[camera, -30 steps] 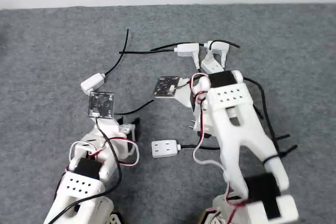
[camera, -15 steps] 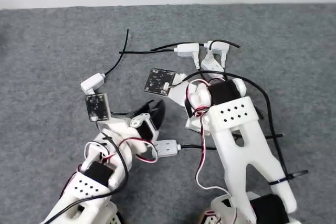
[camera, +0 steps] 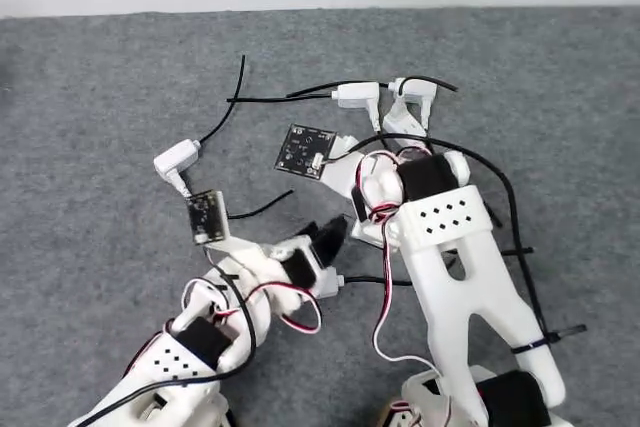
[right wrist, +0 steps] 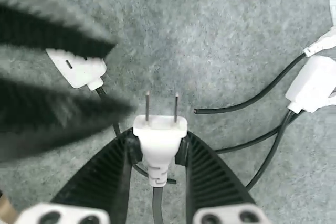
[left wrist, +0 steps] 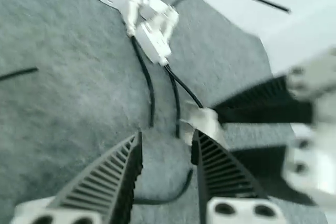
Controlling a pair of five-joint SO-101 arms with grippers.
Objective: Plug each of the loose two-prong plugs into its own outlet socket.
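Within right end effector (right wrist: 157, 137), white two-prong plug (right wrist: 159, 129), outlet socket (right wrist: 79, 69) near

A white two-prong plug (right wrist: 159, 135) sits gripped in the right gripper (right wrist: 157, 141), prongs bare, near the white outlet socket (right wrist: 79, 66). Another white plug (camera: 178, 159) on a black cord lies well apart from that socket. Two more plugs (camera: 357, 95) lie together beyond it.

**ITEM COUNT: TABLE INSPECTION**

Arms: two, the left arm (camera: 200, 342) and the right arm (camera: 450, 237). Grippers: two, the left gripper (left wrist: 166, 137) and the right gripper (right wrist: 157, 135). One two-prong plug (right wrist: 160, 125) with prongs showing. One socket block (right wrist: 79, 69) with a visible slot, near centre. Four further white connector bodies (camera: 178, 157): one at 10 o'clock, three grouped at 12 o'clock. Whether these are plugs or sockets is undetermined.
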